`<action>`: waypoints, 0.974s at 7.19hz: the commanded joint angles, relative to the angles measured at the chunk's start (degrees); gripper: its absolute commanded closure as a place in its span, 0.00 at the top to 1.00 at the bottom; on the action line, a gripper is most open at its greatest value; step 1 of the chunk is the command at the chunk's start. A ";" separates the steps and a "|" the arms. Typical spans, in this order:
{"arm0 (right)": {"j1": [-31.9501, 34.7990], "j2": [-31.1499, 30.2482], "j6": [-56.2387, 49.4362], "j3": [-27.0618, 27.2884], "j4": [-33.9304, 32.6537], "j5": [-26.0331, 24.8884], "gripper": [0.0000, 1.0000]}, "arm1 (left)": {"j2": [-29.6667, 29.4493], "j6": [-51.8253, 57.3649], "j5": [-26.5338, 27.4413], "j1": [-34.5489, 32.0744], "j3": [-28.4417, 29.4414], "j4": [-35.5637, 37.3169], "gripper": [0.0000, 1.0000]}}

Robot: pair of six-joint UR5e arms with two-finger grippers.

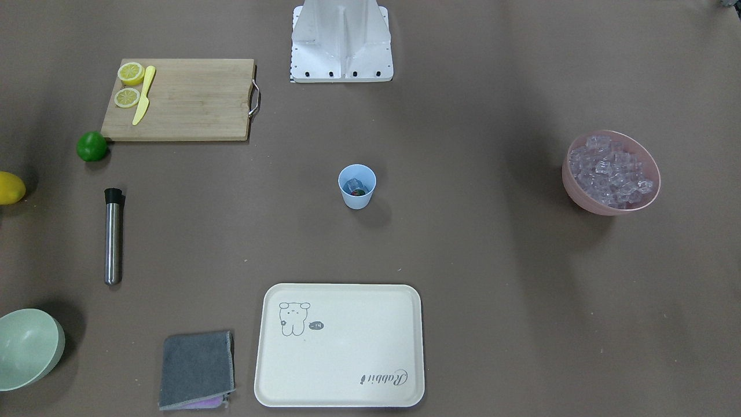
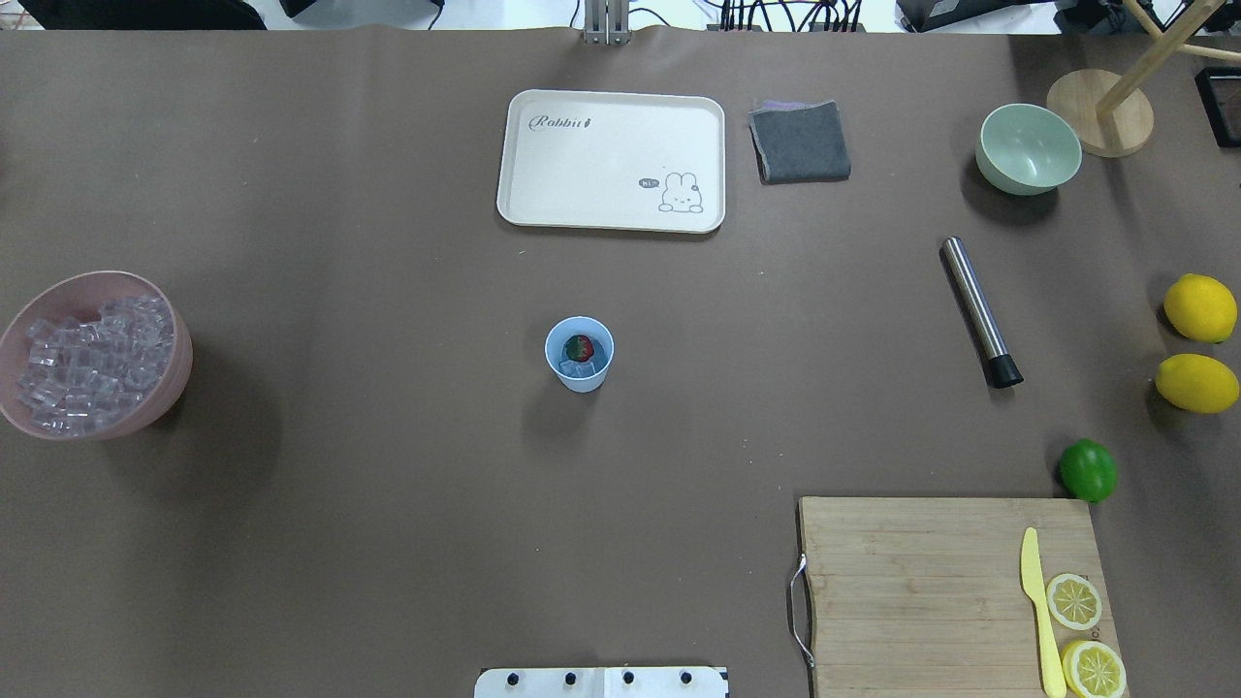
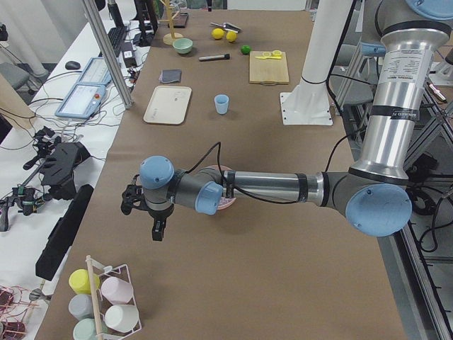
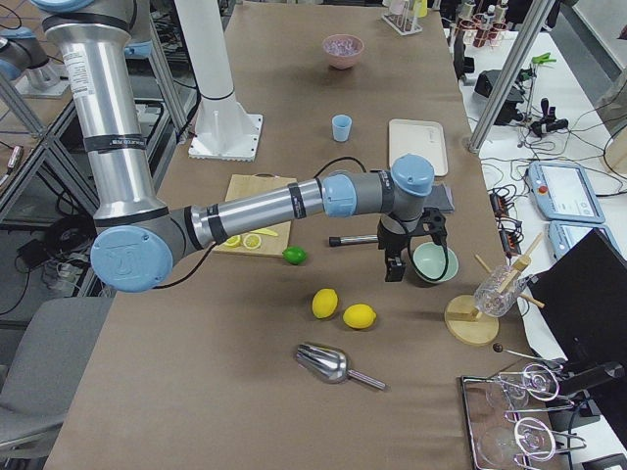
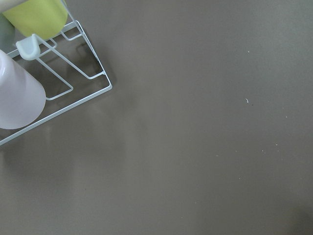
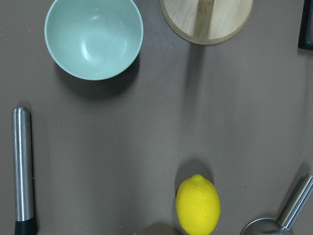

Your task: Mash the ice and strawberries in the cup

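Note:
The light-blue cup (image 1: 357,197) (image 2: 579,378) stands upright mid-table. Inside it lie a red strawberry (image 2: 579,346) (image 1: 359,190) with a green cap and a few clear ice cubes (image 2: 580,368). More ice (image 1: 611,171) (image 2: 82,364) fills a pink bowl (image 1: 596,207). My left gripper (image 3: 157,232) hangs over bare table beyond the pink bowl, far from the cup (image 3: 221,104). My right gripper (image 4: 394,269) hovers beside the pale-green bowl (image 4: 434,262). Both grippers show only in the side views, so I cannot tell whether they are open or shut.
A steel rod with a black tip (image 1: 113,236) (image 2: 979,312) (image 6: 22,166) lies near a lime (image 2: 1088,470), two lemons (image 2: 1199,308) and a cutting board (image 2: 921,582) with lemon slices and a yellow knife. A cream tray (image 2: 611,160), grey cloth (image 2: 800,142) and cup rack (image 5: 58,93) stand around.

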 commanded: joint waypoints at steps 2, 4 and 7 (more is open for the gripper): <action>-0.04 1.24 4.45 0.31 0.01 0.22 1.00 | -4.98 0.33 0.23 0.08 0.37 9.60 0.97; -0.04 1.25 4.91 0.75 0.01 0.13 1.00 | -5.61 0.68 0.23 0.16 0.28 11.82 0.97; -0.13 1.25 5.26 0.57 0.01 0.04 1.00 | -5.61 0.68 -0.12 0.25 -0.24 11.47 0.97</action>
